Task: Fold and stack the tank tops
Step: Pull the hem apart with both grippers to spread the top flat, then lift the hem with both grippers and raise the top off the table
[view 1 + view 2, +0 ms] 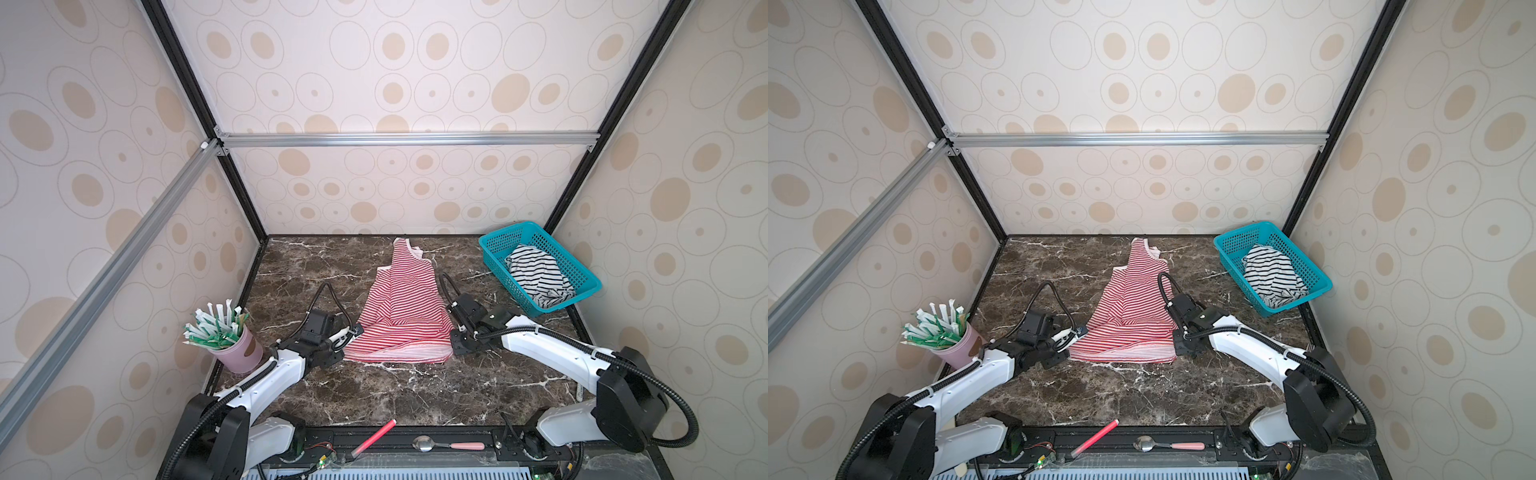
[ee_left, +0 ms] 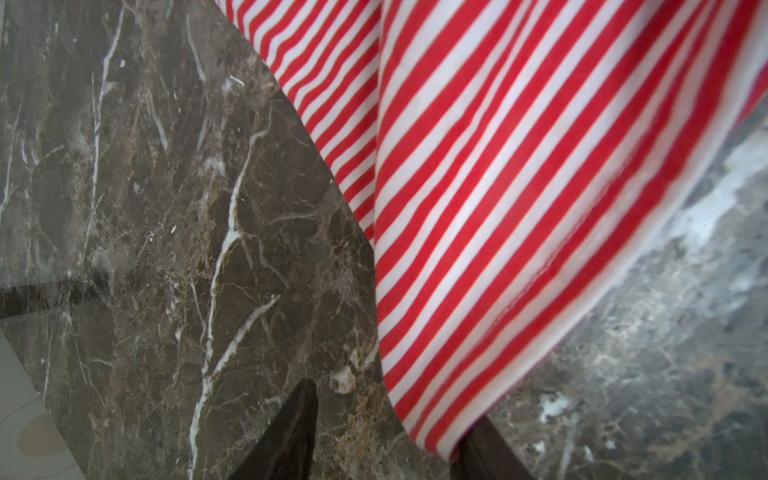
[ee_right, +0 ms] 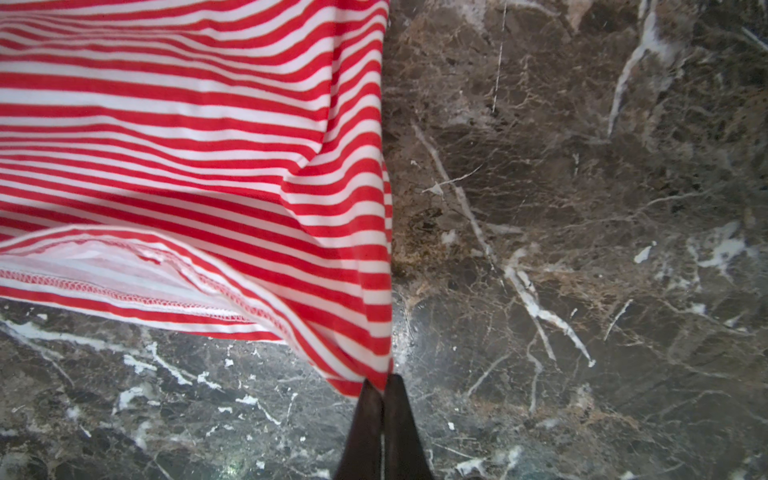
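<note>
Stripes of red and white mark the top in hand. The red-and-white tank top (image 1: pixel 401 307) lies spread in the middle of the table (image 1: pixel 374 395), its long axis running away from me, with the straps at the far end and the hem (image 1: pixel 399 353) toward my base. That hem runs crosswise between my two grippers, one at each corner.

My right gripper (image 3: pixel 380 380) is pinched fully together on the hem's right corner, and the cloth rises off the marble into that pinch. My left gripper (image 1: pixel 356 331) sits at the left corner with its jaws parted. In the left wrist view the cloth edge lies against one finger (image 2: pixel 486 449) while the other finger (image 2: pixel 291 432) stands clear over bare marble, so I judge nothing is clamped on that side.

The fold, as I judge it, would carry the hem along the long axis toward the straps, and only the right corner is gripped for that.

The black-and-white tank top (image 1: pixel 538 276) lies crumpled in the teal basket (image 1: pixel 498 241) at the far right, well apart and nearer my right arm. I can read no brand, label or writing on either top, the basket, or the pink cup (image 1: pixel 243 353) of wrapped sticks at the left.
</note>
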You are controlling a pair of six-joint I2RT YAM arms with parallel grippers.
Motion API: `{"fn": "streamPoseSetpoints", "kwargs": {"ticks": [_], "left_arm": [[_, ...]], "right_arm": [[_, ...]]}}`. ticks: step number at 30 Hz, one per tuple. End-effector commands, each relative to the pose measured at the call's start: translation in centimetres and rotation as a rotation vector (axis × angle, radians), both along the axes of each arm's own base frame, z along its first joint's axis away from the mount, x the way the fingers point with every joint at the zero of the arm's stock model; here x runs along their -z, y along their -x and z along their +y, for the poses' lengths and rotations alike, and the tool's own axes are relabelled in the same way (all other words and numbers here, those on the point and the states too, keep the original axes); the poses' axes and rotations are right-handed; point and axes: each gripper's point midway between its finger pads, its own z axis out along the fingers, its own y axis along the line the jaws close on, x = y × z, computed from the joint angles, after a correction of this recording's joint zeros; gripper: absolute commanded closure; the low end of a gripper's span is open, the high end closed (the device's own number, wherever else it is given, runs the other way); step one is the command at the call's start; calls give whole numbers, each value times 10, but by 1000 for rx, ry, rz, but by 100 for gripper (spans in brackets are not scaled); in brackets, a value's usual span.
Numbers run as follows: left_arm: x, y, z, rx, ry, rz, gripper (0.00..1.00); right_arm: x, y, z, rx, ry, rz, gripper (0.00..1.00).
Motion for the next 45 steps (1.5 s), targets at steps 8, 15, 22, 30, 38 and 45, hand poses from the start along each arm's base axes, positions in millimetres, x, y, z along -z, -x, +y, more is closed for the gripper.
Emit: {"fn": "streamPoseSetpoints", "kwargs": {"ticks": [8, 15, 22, 30, 38, 45], "left_arm": [[1, -1, 4, -13, 18, 21, 77], [-4, 6, -10, 26, 92, 61, 68], [-1, 3, -16, 29, 119, 76, 74], [-15, -14, -11, -13, 103, 24, 100], [-139, -54, -14, -102, 256, -244, 100], [-283, -66, -11, -173, 417, -509, 100]], "right_arm": [[3, 7, -2, 3, 3, 13, 100], [2, 7, -3, 2, 7, 9, 99], [0, 5, -2, -1, 11, 7, 99], [-9, 1, -7, 13, 26, -29, 100], [-88, -23, -12, 12, 17, -235, 100], [-209, -33, 0, -24, -128, -463, 100]]}}
